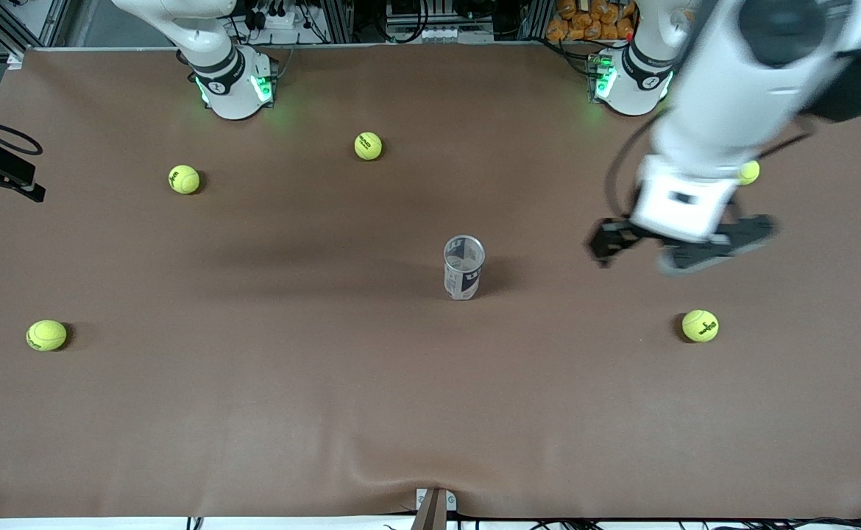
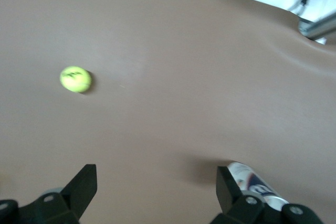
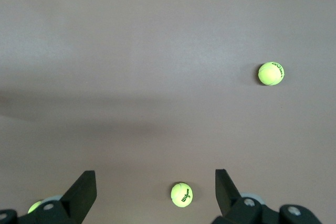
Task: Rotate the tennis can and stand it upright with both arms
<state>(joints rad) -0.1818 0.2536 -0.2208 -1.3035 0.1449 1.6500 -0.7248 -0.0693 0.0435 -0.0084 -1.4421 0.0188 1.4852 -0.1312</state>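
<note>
The tennis can (image 1: 464,266) is seen upright near the table's middle, its white and dark-blue label unreadable. "Wilson" is printed on a tennis ball (image 3: 181,194). The left gripper (image 1: 684,246) is held empty, fingers wide apart, over bare tabletop toward the left arm's end. The right gripper (image 3: 155,192) is likewise spread wide and empty.

You see a brown table covering (image 1: 327,412) spread wide under even overhead light, with soft shadows across its middle. A crease rises at its edge nearest the front camera, above a small bracket (image 1: 434,508). Along the edge by the robot bases, you see aluminium frame rails (image 1: 48,22), cables and power strips (image 1: 438,29), plus orange packets (image 1: 585,18).
</note>
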